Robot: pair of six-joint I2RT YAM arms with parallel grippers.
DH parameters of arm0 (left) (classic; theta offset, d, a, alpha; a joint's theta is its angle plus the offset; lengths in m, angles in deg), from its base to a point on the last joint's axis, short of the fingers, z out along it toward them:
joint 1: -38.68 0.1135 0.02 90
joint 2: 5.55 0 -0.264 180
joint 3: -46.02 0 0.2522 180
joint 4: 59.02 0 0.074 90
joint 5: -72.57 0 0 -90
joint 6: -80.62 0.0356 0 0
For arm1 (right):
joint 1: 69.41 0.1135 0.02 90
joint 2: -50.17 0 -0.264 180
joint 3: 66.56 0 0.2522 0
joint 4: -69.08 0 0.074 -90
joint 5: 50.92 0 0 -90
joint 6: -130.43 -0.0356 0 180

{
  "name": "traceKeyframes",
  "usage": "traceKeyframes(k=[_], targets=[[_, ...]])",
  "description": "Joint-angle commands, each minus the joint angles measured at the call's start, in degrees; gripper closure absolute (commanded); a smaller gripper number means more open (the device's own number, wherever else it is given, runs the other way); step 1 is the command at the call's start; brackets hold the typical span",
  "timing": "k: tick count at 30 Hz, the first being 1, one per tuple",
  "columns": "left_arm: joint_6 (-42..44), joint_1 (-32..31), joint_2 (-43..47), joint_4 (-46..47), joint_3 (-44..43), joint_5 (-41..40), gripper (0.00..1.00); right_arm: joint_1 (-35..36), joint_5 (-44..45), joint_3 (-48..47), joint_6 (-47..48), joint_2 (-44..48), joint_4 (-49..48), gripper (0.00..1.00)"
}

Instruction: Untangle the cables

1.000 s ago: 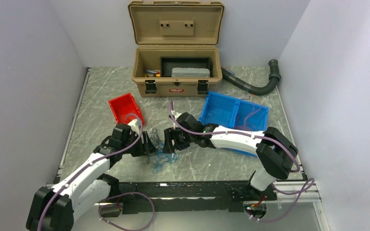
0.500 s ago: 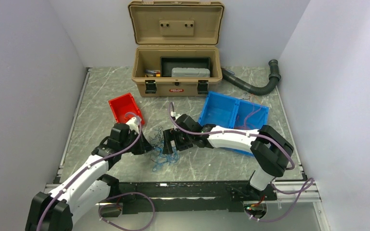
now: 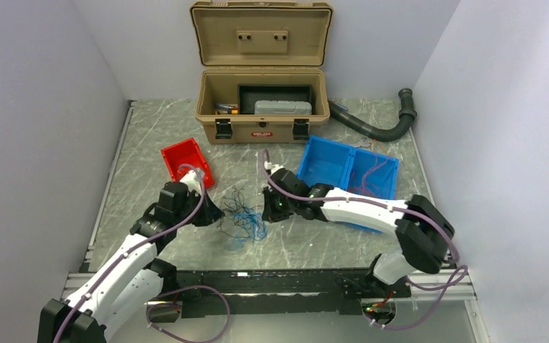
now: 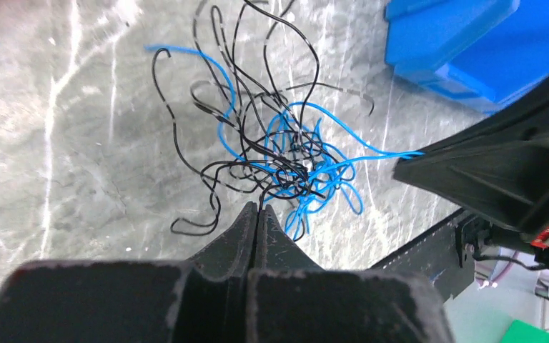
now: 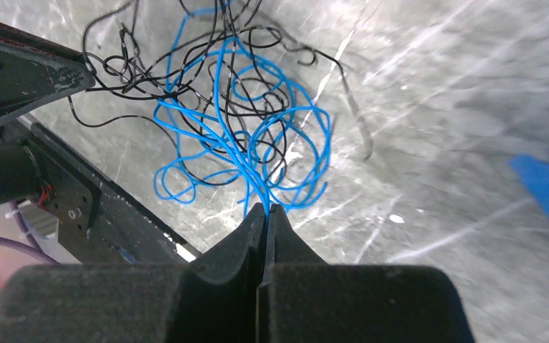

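- I am clenching my left jaws tip to tip on what looks like a single black strand [image 4: 261, 191], and I am pressing my right jaws together on a few blue strands [image 5: 251, 182]; both pairs are grasping the cables [image 3: 241, 218], which are lying as a loose black-and-blue knot on the counter [image 3: 150, 157] between my two arms, near the red bin [image 3: 184, 161] and short of the blue bin [image 3: 348, 171]
- The wires are crossing each other many times in the middle of the knot, so pulling my arms straight apart is risking cinching it tighter rather than opening it
- The wires are very thin and I am holding them only at the very tips of the jaws, so a strand is likely to be slipping free as tension is building; I am judging the left hold the weaker, since only one wire seems to be passing between the tips there
- My right jaws are taking several blue loops at once, so lifting is likely to be dragging the whole bunch along instead of freeing one wire
- Loose black ends are trailing out over the counter on my left side, and they are risking catching under my left jaws or winding around them as I am moving
- A hard tug is also risking kinking a wire, or flinging the released strands toward the near edge of the counter, where I am going to be struggling to reach them
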Motion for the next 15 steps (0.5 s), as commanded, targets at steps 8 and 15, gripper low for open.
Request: traceKeyframes(k=[8,15], targets=[[3.67,9.95,4.17,-13.61,-15.37,-13.57,1.0,-12.97,13.46,-2.89,5.31,21.28,15.2,1.0],[6.28,19.5,7.38,-23.09,-25.27,-19.49,1.0,-22.61,28.15,-5.67,3.03,33.96,21.37,1.0]])
